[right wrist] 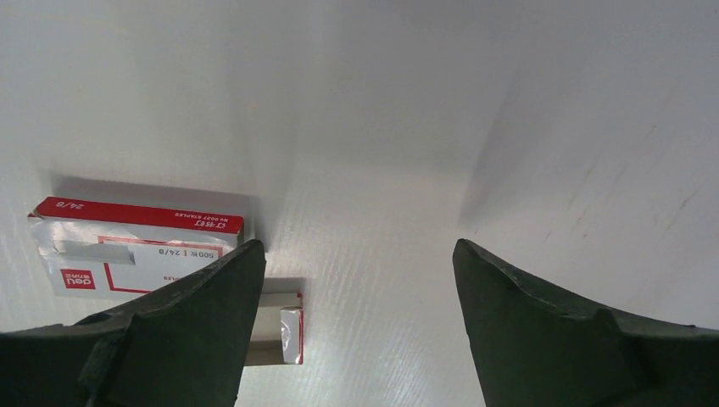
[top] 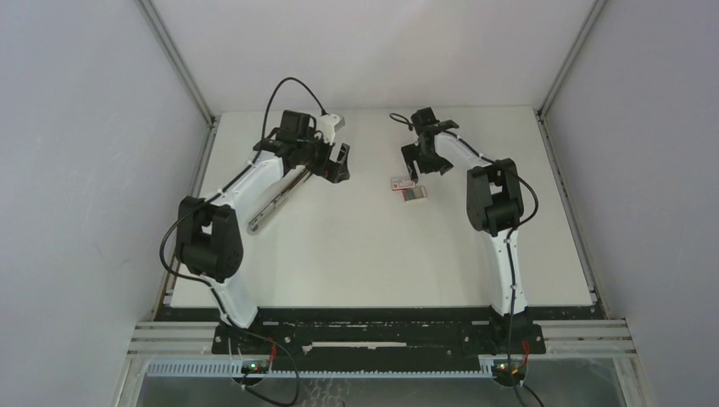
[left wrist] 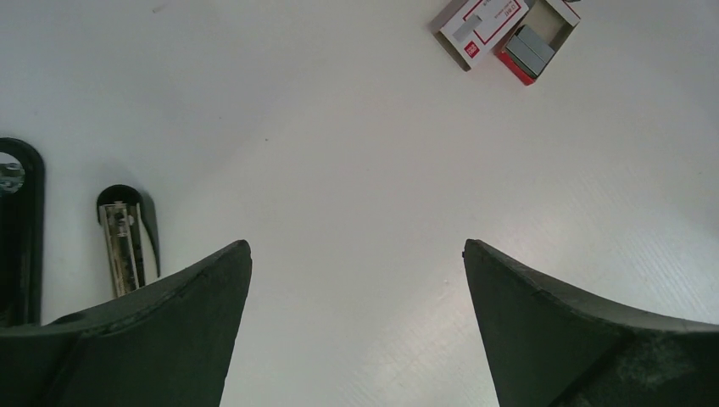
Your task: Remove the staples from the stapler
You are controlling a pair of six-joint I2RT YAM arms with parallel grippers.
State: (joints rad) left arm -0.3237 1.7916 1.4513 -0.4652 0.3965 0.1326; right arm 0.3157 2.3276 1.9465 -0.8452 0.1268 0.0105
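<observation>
Left gripper (left wrist: 356,250): jaws fully apart, nothing between them, poised over bare table (left wrist: 339,153). Just off its left finger lies the stapler (left wrist: 119,246), swung open, its two arms flat and side by side.

Right gripper (right wrist: 356,246): jaws wide, nothing held. Beside its left finger sits a red-and-white box (right wrist: 144,254). The grey strips in the open tray are seemingly the staples (right wrist: 93,250). The tray (right wrist: 284,335) adjoins the box.

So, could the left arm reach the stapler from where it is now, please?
Probably yes: the left pincer is open and empty just past the stapler, with bare table between them. It lies partly under that arm, so the arm would need to draw back.
</observation>
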